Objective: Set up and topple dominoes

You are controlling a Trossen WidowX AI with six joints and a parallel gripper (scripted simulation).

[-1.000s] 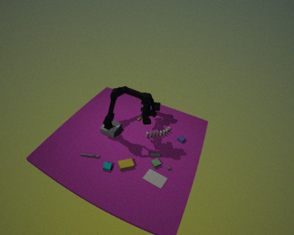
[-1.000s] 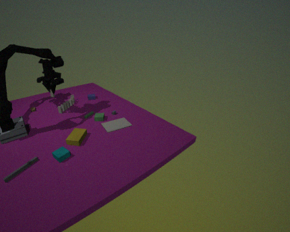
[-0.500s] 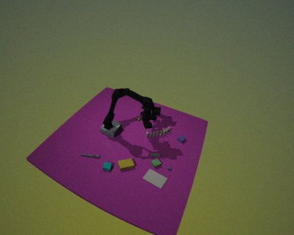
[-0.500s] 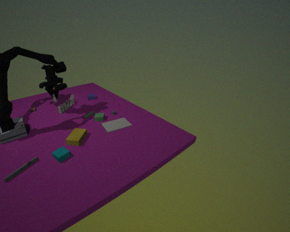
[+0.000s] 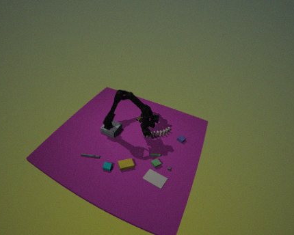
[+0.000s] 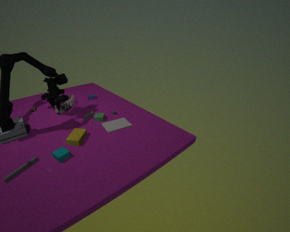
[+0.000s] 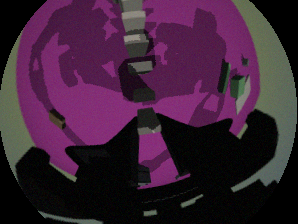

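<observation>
in gripper, fingers slightly parted: 1 domino, gripped | just past near end of standing row, table contact unclear | step: likely placing at this end | next: match spacing, settle upright, release, withdraw without brushing neighbour
</observation>
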